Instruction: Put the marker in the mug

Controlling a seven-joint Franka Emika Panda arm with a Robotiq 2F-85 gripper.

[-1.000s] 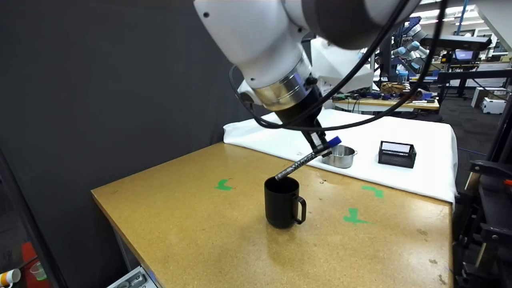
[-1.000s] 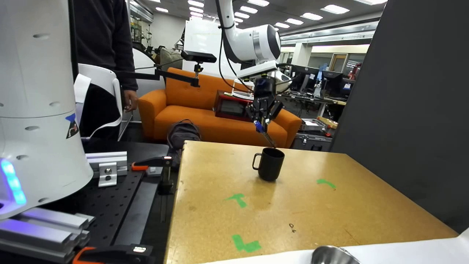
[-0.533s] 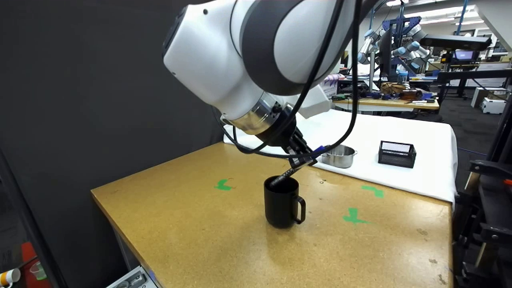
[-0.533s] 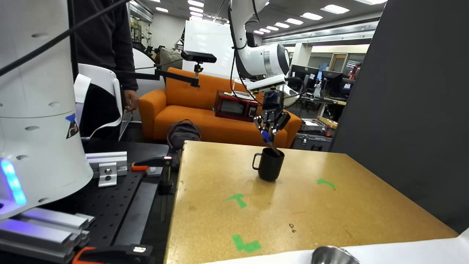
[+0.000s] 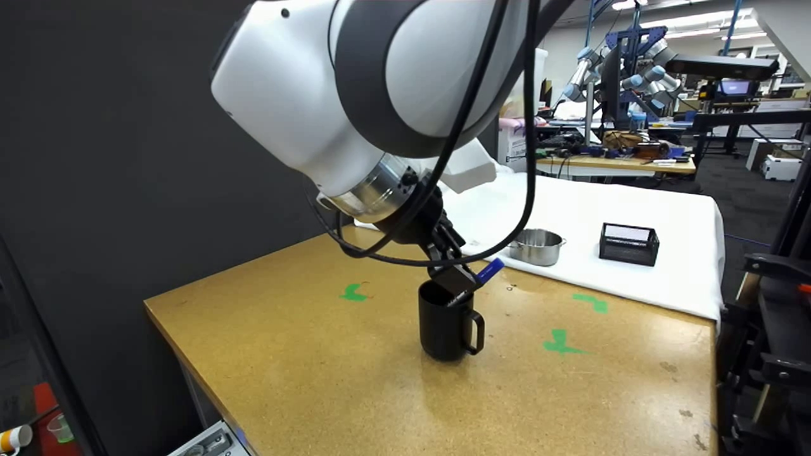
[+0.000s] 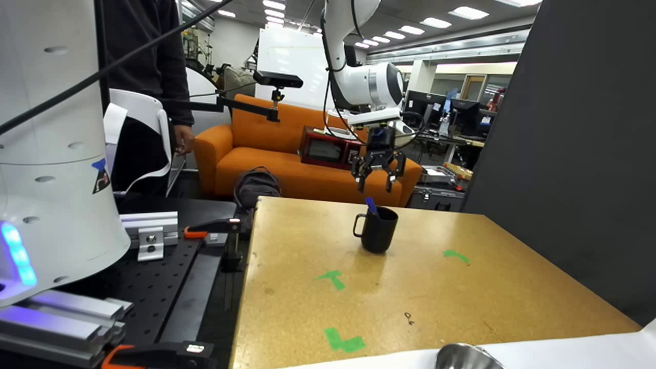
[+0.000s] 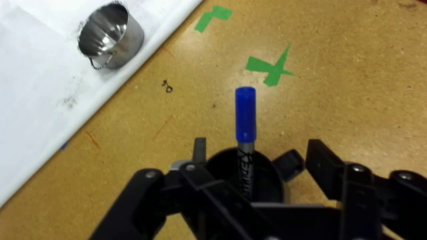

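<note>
Marker (image 5: 489,272): leaned inside the mug (image 5: 440,334) in an exterior view, with its upper end above the rim. Showed in an exterior view below the widely spread, unloaded gripper (image 6: 375,185), apart from the fingertips (image 6: 361,184). Appeared ungripped in the wrist view too; suggested release done, calling next for careful withdrawal upward.

"What's the worktop (image 5: 317,386) like?"

"Tan and speckled, with a few stains (image 5: 668,367) and a small dark scribble (image 7: 169,88)."

"And standing on it?"

"The mug (image 5: 445,329), upright. Green tape (image 5: 559,344) sticks down in three places, all apart from it: two towards its handle side, one opposite."

"What's along the edge?"

"A white sheet (image 5: 589,218)."
</note>
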